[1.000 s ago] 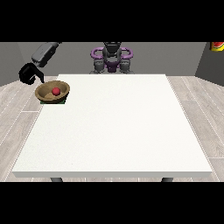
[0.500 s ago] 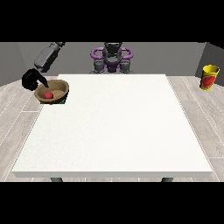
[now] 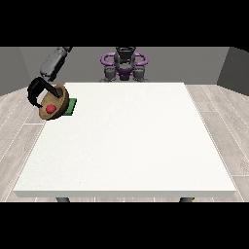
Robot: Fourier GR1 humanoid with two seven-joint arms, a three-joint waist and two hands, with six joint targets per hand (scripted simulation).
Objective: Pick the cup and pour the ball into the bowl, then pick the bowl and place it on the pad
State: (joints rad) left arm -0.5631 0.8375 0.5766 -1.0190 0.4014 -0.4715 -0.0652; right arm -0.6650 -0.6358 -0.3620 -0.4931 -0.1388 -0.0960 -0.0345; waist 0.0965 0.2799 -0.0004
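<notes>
A brown bowl (image 3: 53, 104) hangs tilted over the table's far left corner, its opening facing up and to the left. A red ball (image 3: 50, 108) lies inside it. The black hand at the view's left (image 3: 37, 92) curls round the bowl's rim from the left, its grey arm (image 3: 54, 62) reaching down from above. A green pad (image 3: 72, 107) lies flat on the table just right of the bowl, partly hidden behind it. No cup shows anywhere. The hand at the view's right is out of sight.
The large white table (image 3: 131, 141) spreads towards the camera. The robot's torso (image 3: 124, 63) stands behind its far edge. The bowl overhangs the table's left edge, with wooden floor (image 3: 19, 131) below.
The bowl has risen off the table and tipped towards the left, uncovering the green pad. The yellow cup seen off the table's right side half a second ago is gone from view.
</notes>
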